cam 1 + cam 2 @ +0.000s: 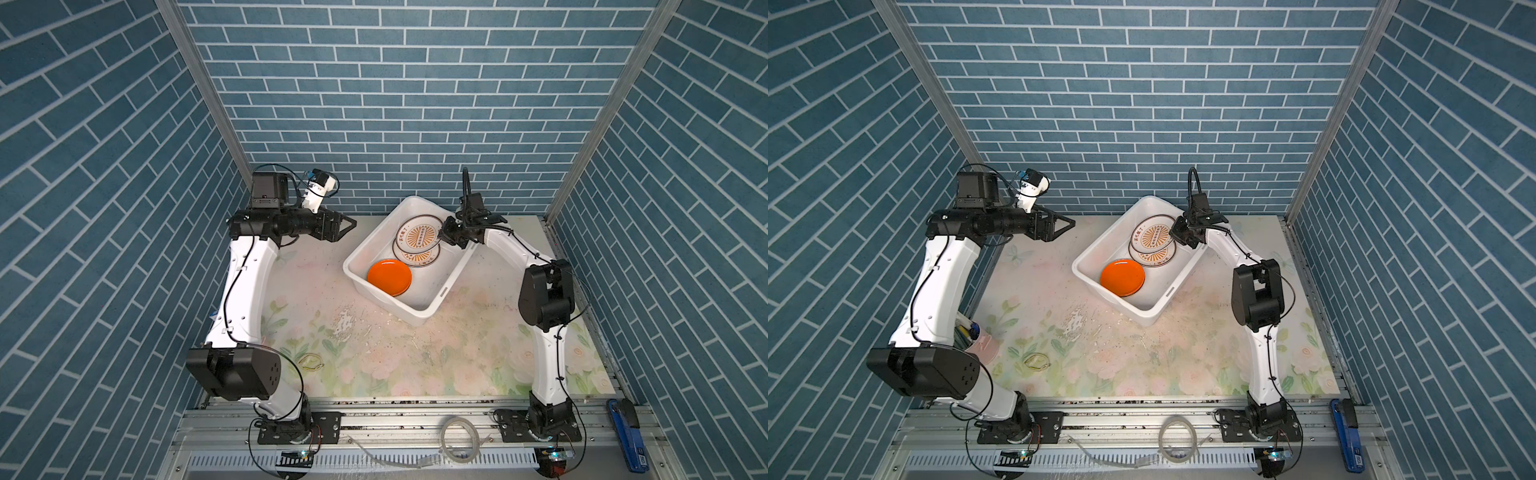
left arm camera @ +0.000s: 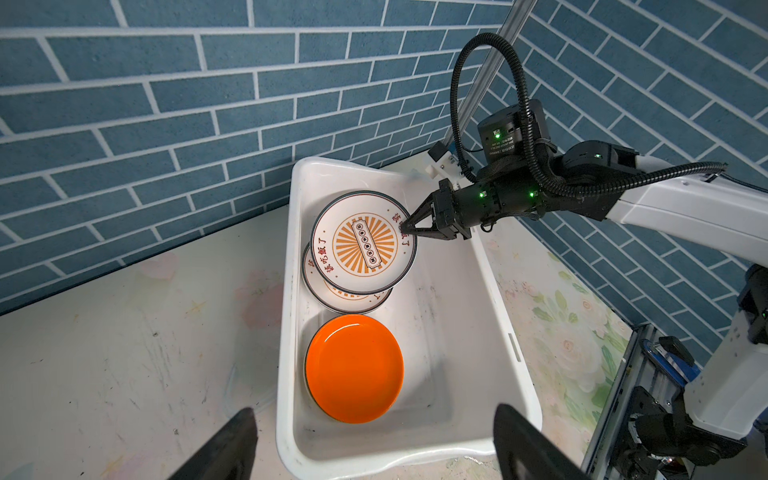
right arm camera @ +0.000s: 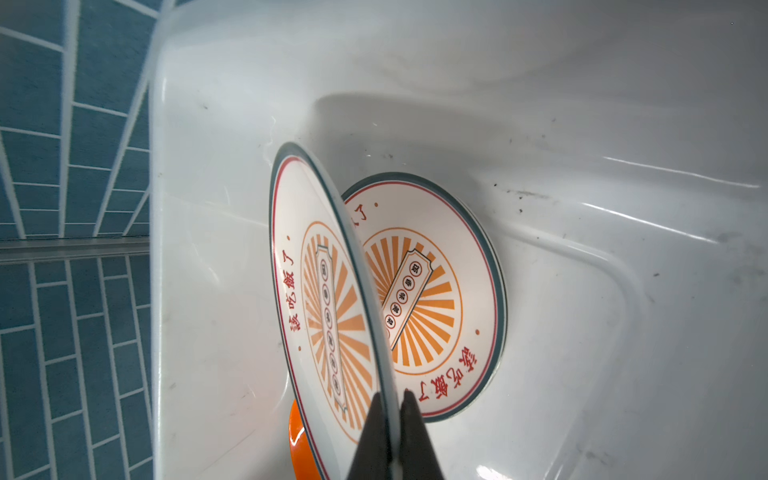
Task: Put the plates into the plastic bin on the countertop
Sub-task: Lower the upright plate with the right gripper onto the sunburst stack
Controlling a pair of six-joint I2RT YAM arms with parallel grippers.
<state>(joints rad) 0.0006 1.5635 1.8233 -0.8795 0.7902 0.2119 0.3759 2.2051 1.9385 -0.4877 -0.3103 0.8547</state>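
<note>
A: Plates status?
B: Top sunburst plate [image 2: 363, 243] is over the far end of the plastic bin [image 1: 451, 276], tilted, with its rim pinched by the right gripper [image 3: 392, 411]. Both fingers are pressed onto the edge, one on each face; clear in the right wrist view.
A: Under it?
B: Second sunburst plate [image 3: 432, 299] lies flat on the bin floor, partly covered by the held one. Orange plate [image 1: 389, 276] sits at the near end of the bin, just beside the sunburst pair, apparently on top of another plate whose edge barely shows. Can't tell the colour.
A: Bin position?
B: On the countertop [image 1: 1142, 353], back middle area, rotated diagonally, one corner near the back wall.
A: Left side?
B: Left gripper [image 1: 347, 224] is up in the air, well left of the bin, jaws spread, holding nothing. Its wrist camera looks down into the bin.
A: Anything else on the surface?
B: A rubber band [image 1: 1037, 360] near the left arm's base and a pink cup with pens [image 1: 978, 336] at the left edge, in a top view.
</note>
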